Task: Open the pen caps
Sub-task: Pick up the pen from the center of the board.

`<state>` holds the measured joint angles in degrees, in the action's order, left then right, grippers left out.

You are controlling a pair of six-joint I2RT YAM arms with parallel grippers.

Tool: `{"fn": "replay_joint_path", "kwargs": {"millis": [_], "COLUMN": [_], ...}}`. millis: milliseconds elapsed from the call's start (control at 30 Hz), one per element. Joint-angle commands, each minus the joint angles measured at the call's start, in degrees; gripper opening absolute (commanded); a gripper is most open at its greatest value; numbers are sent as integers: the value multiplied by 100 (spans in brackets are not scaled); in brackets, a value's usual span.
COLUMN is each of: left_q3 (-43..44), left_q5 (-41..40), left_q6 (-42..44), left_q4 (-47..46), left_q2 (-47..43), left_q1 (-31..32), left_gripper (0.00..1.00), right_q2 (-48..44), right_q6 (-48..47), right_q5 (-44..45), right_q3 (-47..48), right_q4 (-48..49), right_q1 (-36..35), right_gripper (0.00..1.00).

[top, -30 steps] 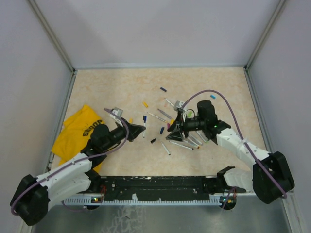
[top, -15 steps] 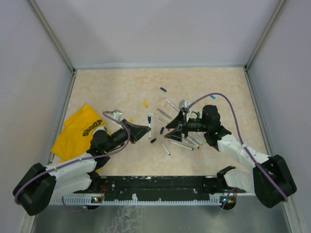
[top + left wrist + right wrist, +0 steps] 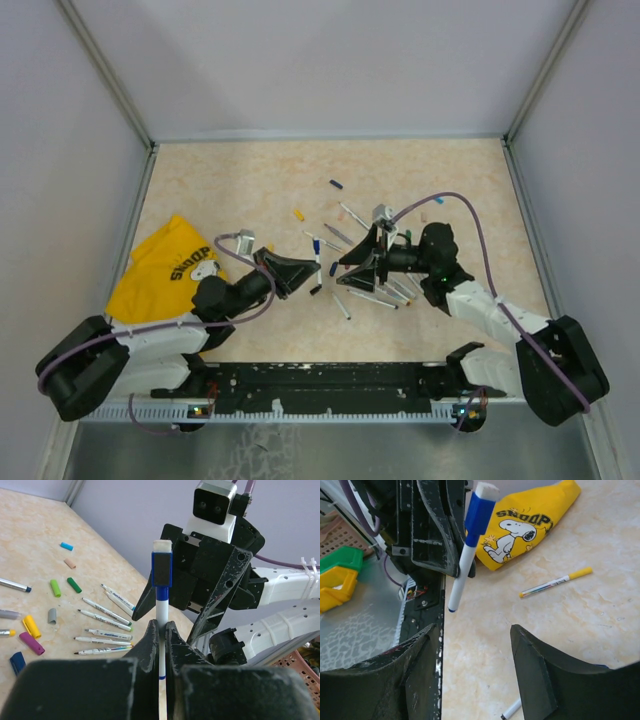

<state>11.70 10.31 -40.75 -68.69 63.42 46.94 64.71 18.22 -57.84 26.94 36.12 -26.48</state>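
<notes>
My left gripper [image 3: 160, 625] is shut on the white barrel of a pen [image 3: 161, 611], held upright with its blue cap [image 3: 161, 570] on top. In the top view this pen [image 3: 317, 250] sits mid-table between the two grippers. My right gripper [image 3: 475, 630] is open and empty, facing the capped pen [image 3: 462, 577] from a short way off; its fingers [image 3: 220, 595] stand just behind the cap. Several loose pen caps, among them green [image 3: 55, 588], yellow [image 3: 31, 626] and purple [image 3: 31, 643], lie on the table beside a row of uncapped pens [image 3: 105, 630].
A yellow Snoopy cloth [image 3: 165, 270] lies at the left. A pen with a yellow end [image 3: 555, 582] lies near it. More pens and caps are scattered mid-table [image 3: 335, 185]. Walls enclose the table on three sides. The arm bases line the near edge.
My left gripper has carried the blue-capped pen to the right, up close to the right gripper. The right gripper's jaws have opened a little wider.
</notes>
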Motion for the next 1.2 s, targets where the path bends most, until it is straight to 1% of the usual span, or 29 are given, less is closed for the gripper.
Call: {"fn": "replay_joint_path", "kwargs": {"millis": [0, 200, 333, 533, 667, 700, 767, 867, 933, 967, 1000, 1033, 1100, 1167], "left_q3": [71, 310, 440, 573, 620, 629, 654, 671, 634, 602, 566, 506, 386, 272], "left_q5": [-316, -556, -608, -544, -511, -500, -456, -384, -374, -376, -386, -419, -458, -467], "left_q6": [-18, 8, 14, 28, 8, 5, 6, 6, 15, 15, 29, 40, 60, 143], "left_q4": [-847, -1348, -1593, -1719, -1785, -1793, -1808, -1859, -1955, -2074, -2186, -2293, -2304, -2112], "left_q2": [332, 898, 1220, 1463, 1569, 1595, 1661, 1739, 1782, 1802, 1814, 1810, 1694, 1490], "left_q1": [200, 467, 574, 617, 647, 654, 663, 662, 662, 662, 659, 665, 660, 655], "left_gripper": [0, 0, 0, 0, 0, 0, 0, 0, 0, 0, 2, 9, 26, 41], "right_q2": [44, 112, 146, 230, 286, 290, 296, 310, 317, 315, 314, 321, 344, 379], "right_q6": [600, 979, 992, 744, 674, 648, 622, 608, 593, 581, 551, 489, 353, 239], "right_q5": [-133, -78, -47, 143, 201, 189, 158, 108, 99, 98, 96, 78, 7, -81], "right_q3": [-92, -157, -172, -54, 32, 43, 65, 97, 129, 146, 193, 240, 359, 482], "right_q4": [1122, 1453, 1418, 918, 672, 650, 634, 621, 576, 527, 443, 334, 43, -230], "right_q1": [38, 25, -63, -219, -312, -343, -402, -434, -429, -429, -428, -428, -418, -368], "right_gripper": [60, 60, 60, 56, 49, 47, 39, 18, 0, 0, 0, 0, 0, 0]}}
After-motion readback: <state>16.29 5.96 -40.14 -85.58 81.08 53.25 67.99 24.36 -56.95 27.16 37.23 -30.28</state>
